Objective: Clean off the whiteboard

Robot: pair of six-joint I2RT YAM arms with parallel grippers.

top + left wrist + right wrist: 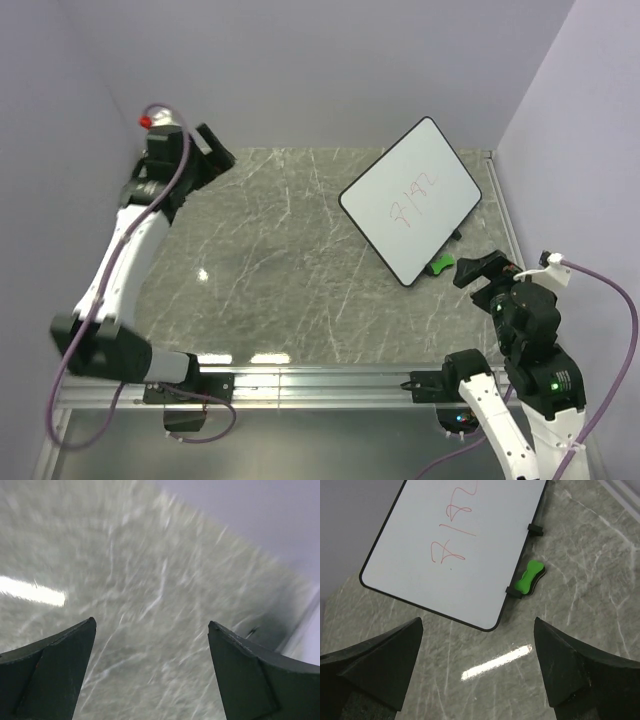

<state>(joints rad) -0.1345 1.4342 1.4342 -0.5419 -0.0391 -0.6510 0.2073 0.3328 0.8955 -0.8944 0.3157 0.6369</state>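
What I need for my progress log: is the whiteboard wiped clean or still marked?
Still marked: red scribbles cross the face of the whiteboard, and the green eraser lies beside its edge.

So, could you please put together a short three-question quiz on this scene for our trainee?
1. True or false: the whiteboard is already wiped clean.
2. Where does the green eraser lie? A) beside the whiteboard's edge; B) on top of the whiteboard; C) against the far left wall.
3. Fill in: the left end effector and the right end effector both stand ____, holding nothing.

Key:
1. False: red writing is on it.
2. A.
3. Open.
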